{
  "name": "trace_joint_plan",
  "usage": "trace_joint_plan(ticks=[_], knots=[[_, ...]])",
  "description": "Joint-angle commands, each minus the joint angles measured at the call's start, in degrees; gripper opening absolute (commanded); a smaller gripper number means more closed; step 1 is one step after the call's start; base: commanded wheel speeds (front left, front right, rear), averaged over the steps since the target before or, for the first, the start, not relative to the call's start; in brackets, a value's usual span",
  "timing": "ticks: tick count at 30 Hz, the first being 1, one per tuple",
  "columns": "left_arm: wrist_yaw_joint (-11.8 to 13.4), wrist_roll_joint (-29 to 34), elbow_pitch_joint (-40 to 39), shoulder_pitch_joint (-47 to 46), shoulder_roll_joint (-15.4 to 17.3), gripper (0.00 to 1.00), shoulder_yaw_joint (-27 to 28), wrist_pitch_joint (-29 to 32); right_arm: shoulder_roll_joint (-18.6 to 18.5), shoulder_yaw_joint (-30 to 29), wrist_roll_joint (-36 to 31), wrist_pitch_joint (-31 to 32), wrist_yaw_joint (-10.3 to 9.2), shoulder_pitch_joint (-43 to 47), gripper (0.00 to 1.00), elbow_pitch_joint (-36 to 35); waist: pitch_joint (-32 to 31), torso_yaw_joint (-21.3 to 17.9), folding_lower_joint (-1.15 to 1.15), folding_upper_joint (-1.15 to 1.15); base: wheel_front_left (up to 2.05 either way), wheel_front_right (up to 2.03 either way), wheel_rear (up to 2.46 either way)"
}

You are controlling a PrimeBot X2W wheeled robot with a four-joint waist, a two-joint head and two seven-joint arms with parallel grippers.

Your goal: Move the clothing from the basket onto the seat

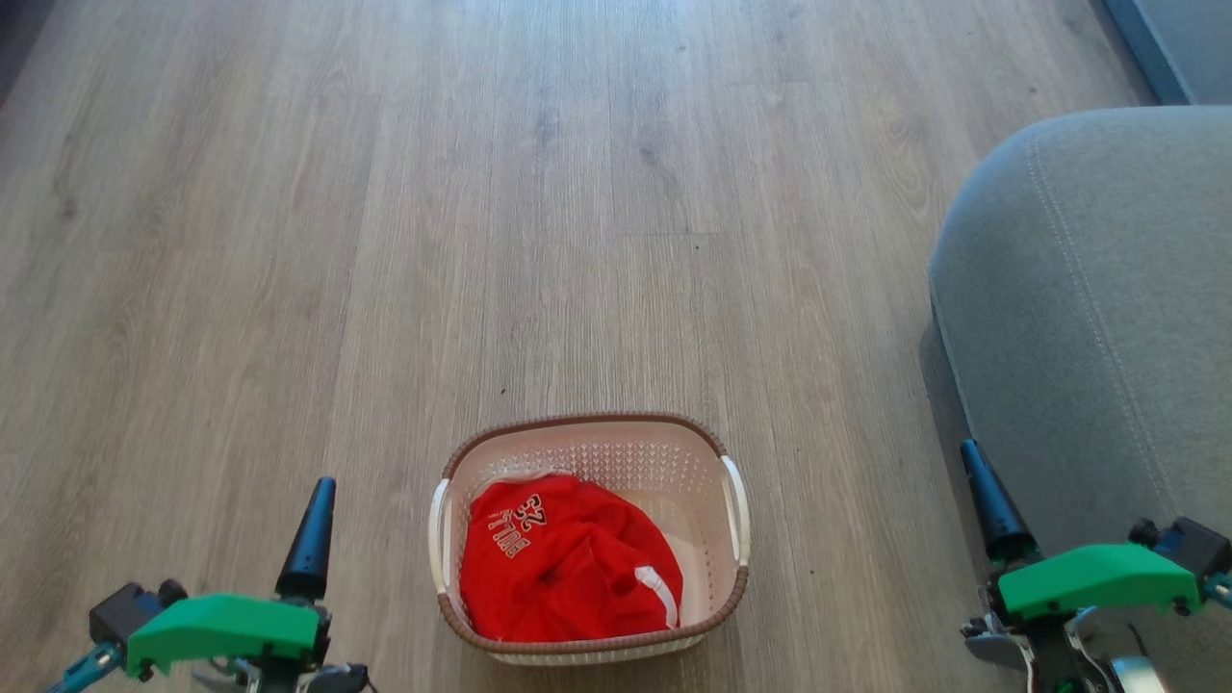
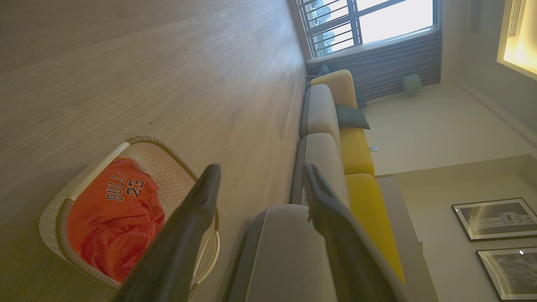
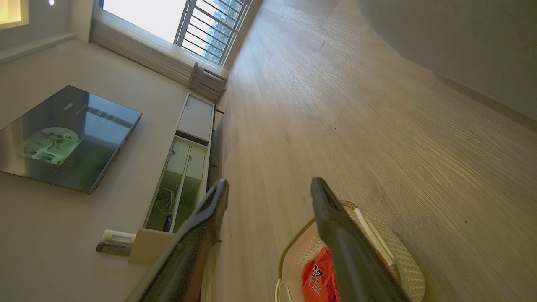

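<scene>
Red clothing w/ "BULL… 23", in basket

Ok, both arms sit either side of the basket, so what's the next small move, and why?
Probably swing the right gripper leftward over the basket and lower it toward the clothing. The red bundle lies wholly inside the basket; that gripper and the left gripper stand open and empty on either side; the seat is on the right, so that arm likely has the shorter carry.
</scene>
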Motion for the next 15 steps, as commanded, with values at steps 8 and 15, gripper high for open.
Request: trace_joint_plan(ticks=[8, 15], knots=[[0.5, 6.32, -2.52, -3.16, 0.48, 1.0, 0.02, -1.81, -1.83, 1.84, -6.52, -1.98, 0.0, -3.92, 1.0, -2.71, -0.05, 0.09, 0.0, 0.0, 0.0, 0.0, 0.0], [0.75, 10.49, -2.76, -3.15, 0.52, 1.0, -0.18, -2.99, -2.15, 2.81, -11.45, -3.17, 0.0, -4.19, 1.0, -2.86, -0.05, 0.05, 0.0, 0.0, 0.0, 0.0, 0.0]])
